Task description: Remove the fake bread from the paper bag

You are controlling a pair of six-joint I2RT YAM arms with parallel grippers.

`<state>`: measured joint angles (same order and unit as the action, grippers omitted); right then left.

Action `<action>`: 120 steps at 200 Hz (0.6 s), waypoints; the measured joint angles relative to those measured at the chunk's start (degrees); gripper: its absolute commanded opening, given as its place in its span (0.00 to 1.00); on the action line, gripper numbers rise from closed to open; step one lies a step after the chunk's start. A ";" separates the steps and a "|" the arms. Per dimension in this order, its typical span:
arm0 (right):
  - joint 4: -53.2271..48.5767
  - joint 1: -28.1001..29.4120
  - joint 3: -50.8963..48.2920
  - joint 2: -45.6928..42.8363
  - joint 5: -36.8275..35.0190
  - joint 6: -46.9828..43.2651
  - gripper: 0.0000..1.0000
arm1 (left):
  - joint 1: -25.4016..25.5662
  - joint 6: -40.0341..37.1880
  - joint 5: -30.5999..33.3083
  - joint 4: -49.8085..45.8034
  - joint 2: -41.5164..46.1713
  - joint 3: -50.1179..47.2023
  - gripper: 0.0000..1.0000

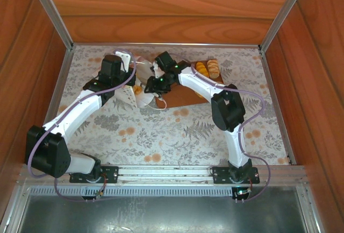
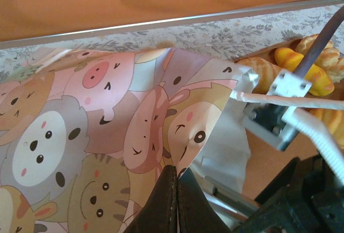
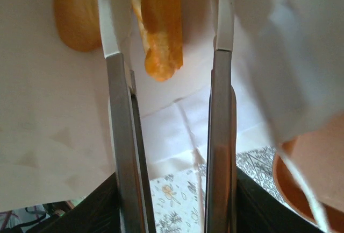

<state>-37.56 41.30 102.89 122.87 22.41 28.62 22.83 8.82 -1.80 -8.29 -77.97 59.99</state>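
The paper bag (image 2: 102, 136), printed with cartoon pigs and cats, lies on its side with its white inside (image 3: 48, 136) showing. My left gripper (image 2: 176, 175) is shut on the bag's rim, left of the brown board (image 1: 183, 99). My right gripper (image 3: 167, 1) reaches its long metal fingers (image 3: 119, 109) into the bag's mouth, jaws open. An orange fake bread (image 3: 160, 34) lies between them, with a gap on its right side. A second fake bread (image 3: 75, 12) lies left of the fingers. In the top view both grippers meet at the bag (image 1: 144, 101).
Several fake breads (image 1: 207, 69) sit on the brown board's far right end, also seen as loaves (image 2: 301, 66) in the left wrist view. Wooden walls with metal rails (image 2: 172, 23) close the table at the back and sides. The floral tablecloth (image 1: 177, 136) lies in front.
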 measured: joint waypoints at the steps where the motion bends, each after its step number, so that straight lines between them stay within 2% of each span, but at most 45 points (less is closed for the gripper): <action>1: 0.00 0.00 -0.09 0.00 0.00 0.00 0.47 | 0.02 0.00 0.00 0.00 0.00 0.00 0.00; 18: 0.04 0.00 -1.14 0.00 0.02 0.04 0.46 | 0.02 0.02 -0.02 0.02 0.00 0.00 0.00; 38: 0.35 0.00 -0.90 0.00 0.17 0.20 0.38 | 0.02 0.02 -0.02 0.04 0.00 0.00 0.00; 79: 0.85 0.00 -0.26 -0.15 0.44 0.50 0.27 | 0.00 0.00 0.28 -0.02 0.00 0.00 0.00; 120: 4.50 0.07 -7.10 -6.34 0.87 1.60 0.24 | 0.02 0.13 0.76 0.20 0.00 0.00 0.00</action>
<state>-33.06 41.36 95.79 116.53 23.29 30.22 22.85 8.95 -1.04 -8.10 -77.97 59.99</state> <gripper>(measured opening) 0.307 0.050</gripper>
